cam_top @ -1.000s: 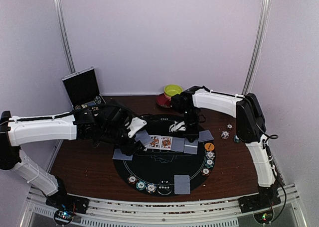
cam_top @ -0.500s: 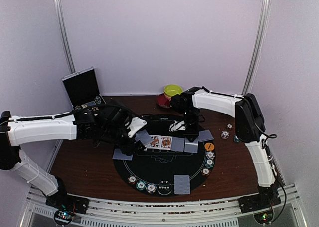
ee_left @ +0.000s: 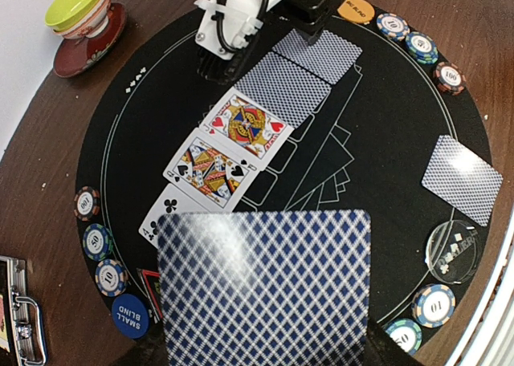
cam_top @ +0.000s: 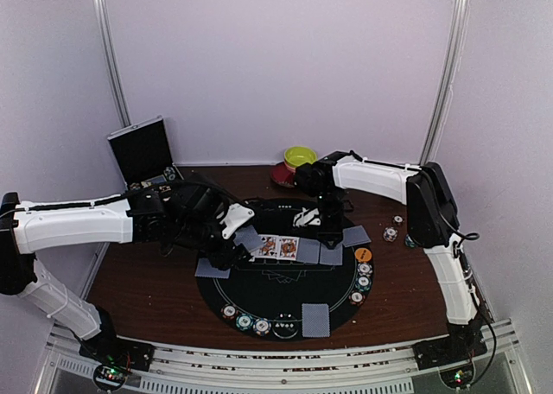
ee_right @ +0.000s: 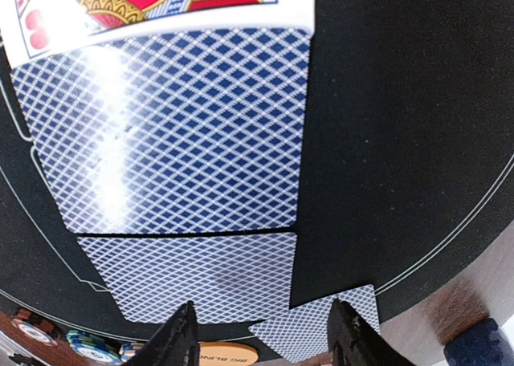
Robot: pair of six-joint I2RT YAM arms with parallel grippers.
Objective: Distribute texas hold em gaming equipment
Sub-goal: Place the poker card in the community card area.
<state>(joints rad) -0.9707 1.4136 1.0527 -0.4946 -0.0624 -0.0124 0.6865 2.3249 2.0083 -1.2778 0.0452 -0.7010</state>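
My left gripper (cam_top: 232,241) holds a stack of blue-backed playing cards (ee_left: 265,286) that hides its fingers. On the black mat (cam_top: 285,295) lie three face-up cards (ee_left: 210,167) in a row. Two face-down cards (ee_left: 285,87) continue that row. My right gripper (ee_right: 265,338) hangs open just above these face-down cards (ee_right: 201,278), with nothing between its fingers. A third face-down card (ee_right: 321,330) lies at the mat's edge. Poker chips (cam_top: 244,322) line the mat's rim. An orange button (cam_top: 364,254) and a blue button (ee_left: 132,314) lie there too.
A yellow-green bowl (cam_top: 299,156) on a red saucer stands at the back. An open dark case (cam_top: 143,152) sits at the back left. Loose chips (cam_top: 390,234) lie on the brown table right of the mat. More face-down cards (cam_top: 315,319) and a clear disc (ee_left: 451,250) lie near the mat's front.
My right gripper has gone from shut to open over the face-down cards on the mat. The left arm and its cards have not moved.
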